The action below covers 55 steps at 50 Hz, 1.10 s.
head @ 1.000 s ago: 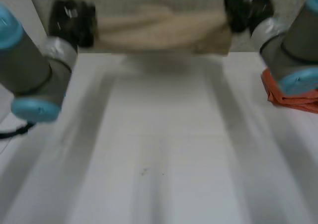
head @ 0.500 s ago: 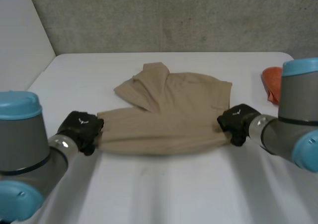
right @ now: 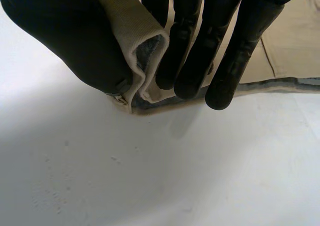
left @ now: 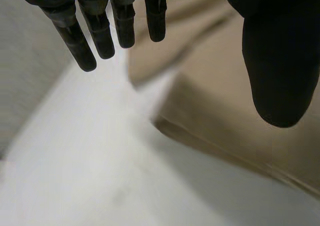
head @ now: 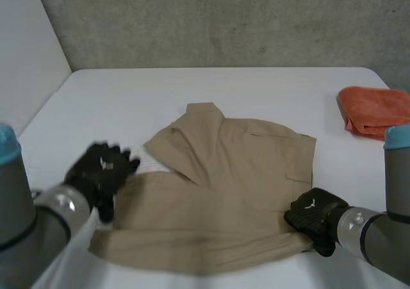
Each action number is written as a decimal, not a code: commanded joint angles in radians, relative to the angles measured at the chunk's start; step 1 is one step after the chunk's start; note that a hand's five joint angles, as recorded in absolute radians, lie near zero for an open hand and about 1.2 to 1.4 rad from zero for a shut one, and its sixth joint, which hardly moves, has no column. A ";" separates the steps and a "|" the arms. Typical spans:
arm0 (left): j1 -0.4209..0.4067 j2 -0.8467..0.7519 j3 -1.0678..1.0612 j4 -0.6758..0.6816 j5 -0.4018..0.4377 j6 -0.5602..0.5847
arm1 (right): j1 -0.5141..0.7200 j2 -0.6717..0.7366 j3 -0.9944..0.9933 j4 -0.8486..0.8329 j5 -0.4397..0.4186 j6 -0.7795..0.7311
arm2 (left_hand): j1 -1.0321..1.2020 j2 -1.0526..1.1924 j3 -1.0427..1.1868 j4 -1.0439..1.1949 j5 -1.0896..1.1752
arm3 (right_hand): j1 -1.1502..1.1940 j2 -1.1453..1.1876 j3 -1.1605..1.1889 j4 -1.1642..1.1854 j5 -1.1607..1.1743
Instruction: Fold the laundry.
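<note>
Tan garment now lies on the table, drawn nearer, its far left part still bunched. Your left hand has let go, fingers spread; your right hand still pinches the near corner, so the bunched part can be spread.

The garment is plain tan with no print; where its edge curls in the right wrist view, the inner face looks greyer. The table is white. The small cloth is orange. The left hand and right hand are black. The left arm and right arm are grey with light-blue caps; the back wall is speckled grey
</note>
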 commanded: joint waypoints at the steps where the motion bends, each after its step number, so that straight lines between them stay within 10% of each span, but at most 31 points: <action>1: 0.042 -0.125 0.152 0.127 0.140 -0.030 | -0.006 -0.016 0.072 -0.108 -0.005 0.032 | 0.046 0.030 0.030 0.037 0.044 | 0.436 0.219 0.218 0.209 0.237; 19: 0.066 -0.678 0.683 0.111 0.283 -0.159 | -0.004 -0.016 0.103 -0.208 -0.006 0.109 | 0.340 0.324 0.324 0.330 0.337 | 0.436 0.219 0.218 0.209 0.237; 36: 0.075 -0.800 0.787 0.050 0.269 -0.094 | -0.009 -0.021 0.112 -0.231 -0.006 0.111 | 0.967 0.952 0.952 0.958 0.965 | 0.436 0.219 0.218 0.209 0.237; 55: 0.031 -0.741 0.708 0.052 -0.130 -0.038 | -0.009 -0.030 0.108 -0.230 -0.005 0.137 | 1.123 1.108 1.107 1.114 1.121 | 0.436 0.219 0.218 0.209 0.237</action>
